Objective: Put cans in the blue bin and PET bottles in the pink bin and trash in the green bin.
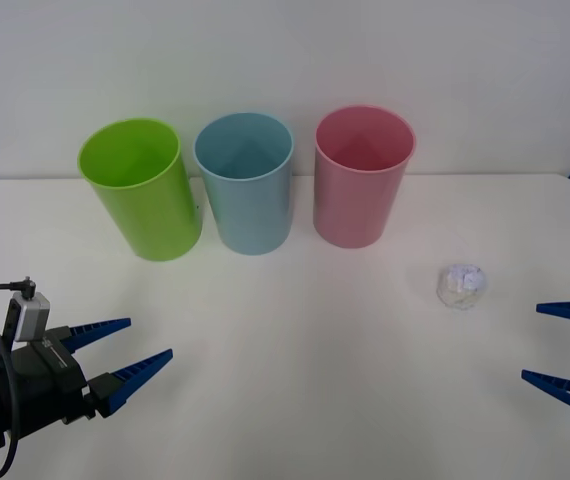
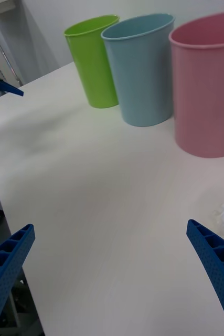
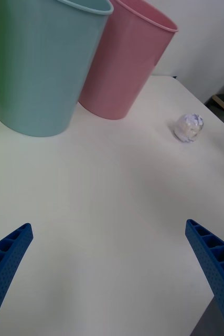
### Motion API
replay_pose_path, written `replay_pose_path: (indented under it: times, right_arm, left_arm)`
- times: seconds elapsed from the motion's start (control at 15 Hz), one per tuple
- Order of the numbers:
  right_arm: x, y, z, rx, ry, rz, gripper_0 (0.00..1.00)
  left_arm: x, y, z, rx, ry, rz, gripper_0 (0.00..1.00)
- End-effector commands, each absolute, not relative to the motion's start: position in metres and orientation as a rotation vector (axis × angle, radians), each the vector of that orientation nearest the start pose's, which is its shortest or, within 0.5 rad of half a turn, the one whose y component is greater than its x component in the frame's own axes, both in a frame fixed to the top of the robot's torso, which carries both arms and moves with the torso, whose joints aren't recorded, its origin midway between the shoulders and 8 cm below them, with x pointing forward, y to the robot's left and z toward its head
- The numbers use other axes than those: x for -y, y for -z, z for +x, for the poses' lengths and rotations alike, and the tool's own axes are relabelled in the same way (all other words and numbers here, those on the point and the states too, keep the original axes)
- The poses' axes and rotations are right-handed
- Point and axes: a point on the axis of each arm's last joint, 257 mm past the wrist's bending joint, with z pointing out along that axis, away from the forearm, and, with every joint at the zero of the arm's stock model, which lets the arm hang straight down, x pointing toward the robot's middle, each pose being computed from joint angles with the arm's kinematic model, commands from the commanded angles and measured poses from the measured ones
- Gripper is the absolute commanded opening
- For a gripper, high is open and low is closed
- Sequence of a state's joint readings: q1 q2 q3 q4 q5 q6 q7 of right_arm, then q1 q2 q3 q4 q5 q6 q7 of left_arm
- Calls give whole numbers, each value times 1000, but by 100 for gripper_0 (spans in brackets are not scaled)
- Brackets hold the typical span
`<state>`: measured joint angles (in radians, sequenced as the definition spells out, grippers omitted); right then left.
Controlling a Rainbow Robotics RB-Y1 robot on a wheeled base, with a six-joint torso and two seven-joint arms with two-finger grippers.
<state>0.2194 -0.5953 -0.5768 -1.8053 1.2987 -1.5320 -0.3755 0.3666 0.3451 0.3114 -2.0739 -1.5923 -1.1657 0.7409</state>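
The trash, a small crumpled whitish ball, lies loose on the worktop at the right of the front view's middle band. Nothing touches it. It is roughly round, so no long axis governs the approach.

The pink bin stands nearest to it, up and to the left in the frame. The blue bin is next along, and the green bin, where this item belongs, is at the far left of the row. All three stand upright at the back of the worktop, close together, the green one leaning outward in this view. What they hold cannot be judged from here.

The right pincer enters at the lower right edge of the front view. Its two blue fingers are spread wide and it holds nothing. The trash lies up and to the left of it, near but apart. In the right wrist view the ball shows just beside one finger.

The left pincer sits at the lower left of the front view, also wide open and empty, well apart from the trash, with most of the worktop between them.

Assessment: the right arm is plainly the nearer. The pick has not begun. The coming move calls for the right pincer to advance up and leftward until its fingers straddle the ball. The carry would then run the length of the row, past the pink and blue bins, to the green.
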Motion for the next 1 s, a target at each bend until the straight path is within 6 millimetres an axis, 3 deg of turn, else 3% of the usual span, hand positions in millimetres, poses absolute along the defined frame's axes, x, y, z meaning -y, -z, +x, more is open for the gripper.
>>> replay_pose_path:
  times: [0.07, 0.67, 1.0]
  right_arm:
    - [304, 151, 332, -1735, -609, -951, 100]
    - [297, 109, 355, -1772, -488, -1001, 100]
    - [317, 106, 366, -1934, -333, -987, 100]
  left_arm:
    - [-206, 218, 340, -1905, 770, 498, 100]
    - [-206, 218, 340, -1905, 770, 498, 100]
    - [-206, 218, 340, -1905, 770, 498, 100]
